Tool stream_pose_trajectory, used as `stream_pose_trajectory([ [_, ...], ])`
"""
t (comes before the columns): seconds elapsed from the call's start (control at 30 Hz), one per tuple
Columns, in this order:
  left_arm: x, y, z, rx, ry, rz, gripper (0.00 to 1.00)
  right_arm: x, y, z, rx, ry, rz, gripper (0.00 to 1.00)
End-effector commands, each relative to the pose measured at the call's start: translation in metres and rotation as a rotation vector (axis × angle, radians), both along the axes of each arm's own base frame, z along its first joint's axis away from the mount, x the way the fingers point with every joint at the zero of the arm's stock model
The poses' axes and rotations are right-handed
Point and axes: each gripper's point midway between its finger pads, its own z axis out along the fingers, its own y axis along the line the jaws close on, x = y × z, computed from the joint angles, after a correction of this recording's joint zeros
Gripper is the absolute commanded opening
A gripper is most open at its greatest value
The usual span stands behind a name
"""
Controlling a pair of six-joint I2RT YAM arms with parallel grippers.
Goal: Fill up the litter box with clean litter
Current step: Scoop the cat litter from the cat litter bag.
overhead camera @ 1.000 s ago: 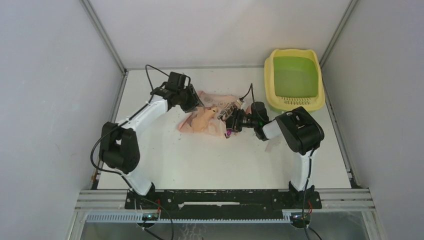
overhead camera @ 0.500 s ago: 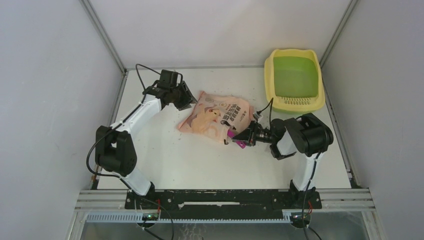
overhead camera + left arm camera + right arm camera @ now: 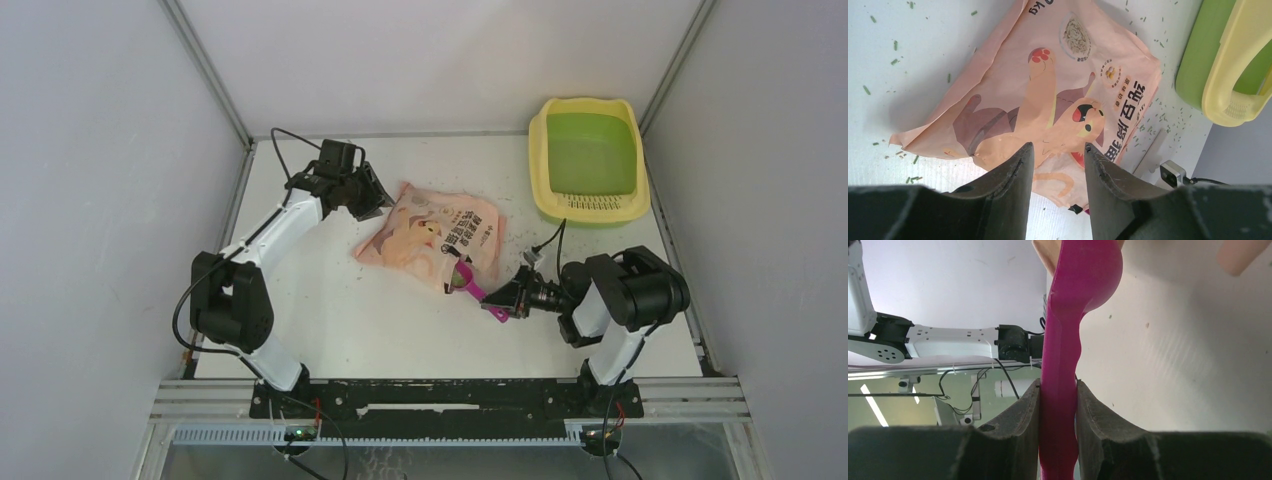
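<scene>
Scoop [image 3: 478, 293] at bag [image 3: 430, 232] mouth
Right fingers [image 3: 1013, 430] are clenching its handle, left fingers [image 3: 1008, 195] are hanging released by the bag's corner; keep it level.

— How was the light?
— Bright and even, from overhead. The white table [image 3: 400, 330] carried only soft shadows, and the bag [image 3: 1048, 85] threw a faint grey one beside it.
— And sharpness?
— The overhead view was crisp. Up close, the dark fingers [image 3: 1008, 200] blurred in both wrist views, the scoop [image 3: 1063, 365] looked soft-edged, and pale glare streaked the tabletop.
</scene>
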Motion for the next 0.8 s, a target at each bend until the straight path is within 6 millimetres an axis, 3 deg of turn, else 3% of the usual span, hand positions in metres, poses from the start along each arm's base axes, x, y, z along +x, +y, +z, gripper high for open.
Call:
stream_pose_trajectory([
  [0.0, -0.001, -0.002, 0.025, -0.034, -0.059, -0.003, 0.46, -0.005, 0.0, 0.017, 0.028, -0.158, 0.027, 0.0],
  [0.13, 0.0, -0.003, 0.023, -0.037, -0.056, -0.003, 0.46, -0.003, 0.003, 0.03, 0.044, -0.206, 0.03, 0.0],
  [0.4, 0.0, -0.004, 0.024, -0.048, -0.056, -0.003, 0.46, 0.014, 0.027, 0.075, 0.121, -0.315, 0.07, 0.0],
  [0.77, -0.002, -0.007, 0.033, -0.065, -0.071, -0.014, 0.46, -0.018, 0.002, 0.043, 0.08, -0.149, 0.008, 0.0],
])
